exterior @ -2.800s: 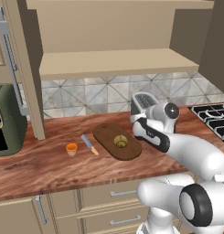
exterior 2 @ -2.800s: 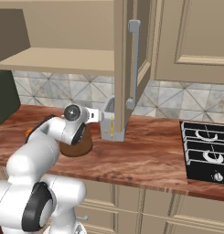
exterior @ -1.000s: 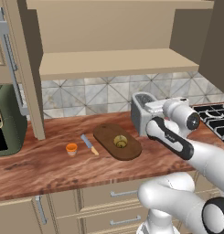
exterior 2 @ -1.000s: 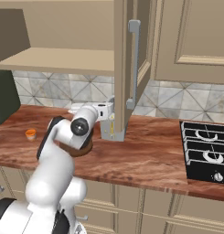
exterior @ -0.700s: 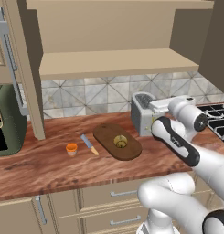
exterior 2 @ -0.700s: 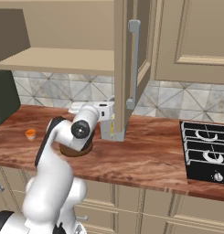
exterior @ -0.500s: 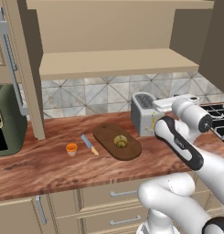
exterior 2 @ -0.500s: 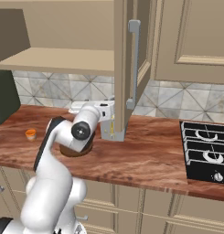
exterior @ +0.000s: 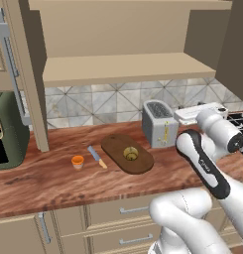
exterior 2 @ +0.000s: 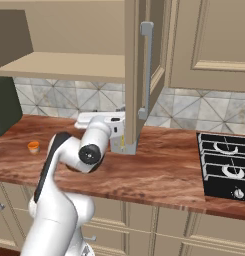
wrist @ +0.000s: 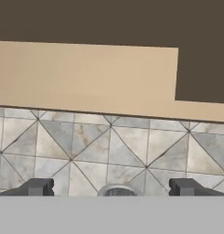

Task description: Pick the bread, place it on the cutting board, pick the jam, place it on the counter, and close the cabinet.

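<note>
The bread (exterior: 130,153) lies on the dark oval cutting board (exterior: 116,145) in the middle of the counter (exterior: 53,181). The orange jam (exterior: 77,161) (exterior 2: 33,146) stands on the counter left of the board. The cabinet (exterior: 123,69) is open, its shelf bare; its right door (exterior 2: 137,75) juts out toward me. My gripper (exterior: 200,110) (exterior 2: 101,118) (wrist: 112,187) hovers right of the toaster, facing the tiled wall below the cabinet. It is open, with nothing between its fingers (wrist: 40,186).
A silver toaster (exterior: 160,129) stands right of the board. A knife (exterior: 97,157) lies between jam and board. A green appliance (exterior: 6,131) sits at the far left, a black stove (exterior 2: 224,165) at the far right. The cabinet's left door (exterior: 11,74) also stands open.
My arm has swung right, from over the board's right end past the toaster, and the hand has turned toward the wall. Bread, jam and doors have not moved.
</note>
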{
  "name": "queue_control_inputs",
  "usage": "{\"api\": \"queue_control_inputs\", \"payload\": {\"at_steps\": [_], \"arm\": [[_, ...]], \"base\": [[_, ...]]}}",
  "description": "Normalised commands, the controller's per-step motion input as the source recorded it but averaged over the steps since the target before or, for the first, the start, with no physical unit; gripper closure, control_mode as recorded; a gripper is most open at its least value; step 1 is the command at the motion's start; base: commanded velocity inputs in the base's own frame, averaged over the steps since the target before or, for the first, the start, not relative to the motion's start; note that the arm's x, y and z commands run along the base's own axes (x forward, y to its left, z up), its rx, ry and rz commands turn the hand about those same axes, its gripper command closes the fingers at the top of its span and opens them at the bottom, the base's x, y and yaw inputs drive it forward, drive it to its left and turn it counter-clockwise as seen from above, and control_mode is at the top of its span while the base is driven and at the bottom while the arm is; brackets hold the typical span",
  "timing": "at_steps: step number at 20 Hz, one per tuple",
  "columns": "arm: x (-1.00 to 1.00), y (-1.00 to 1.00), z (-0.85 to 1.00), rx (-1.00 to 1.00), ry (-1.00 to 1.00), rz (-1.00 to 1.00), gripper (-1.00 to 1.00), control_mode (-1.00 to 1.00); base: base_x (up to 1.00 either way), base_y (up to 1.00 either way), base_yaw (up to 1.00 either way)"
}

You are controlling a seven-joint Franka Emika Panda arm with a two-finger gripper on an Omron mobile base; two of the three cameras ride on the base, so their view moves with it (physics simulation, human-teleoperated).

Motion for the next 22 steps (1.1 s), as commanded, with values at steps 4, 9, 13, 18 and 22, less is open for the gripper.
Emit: {"api": "queue_control_inputs", "payload": {"at_steps": [4,9,13,18,22], "arm": [[-0.44,-0.05,0.12,0.0,-0.08,0.0,-1.0,-1.0],[-0.41,-0.14,0.21,0.0,-0.06,0.0,-1.0,-1.0],[-0.35,-0.13,0.27,0.0,-0.05,0.0,-1.0,-1.0],[-0.35,-0.15,0.31,0.0,-0.05,0.0,-1.0,-1.0],[-0.4,-0.1,0.24,0.0,-0.05,0.0,-1.0,-1.0]], "base": [[0.0,0.0,0.0],[0.0,0.0,0.0],[0.0,0.0,0.0],[0.0,0.0,0.0],[0.0,0.0,0.0]]}}
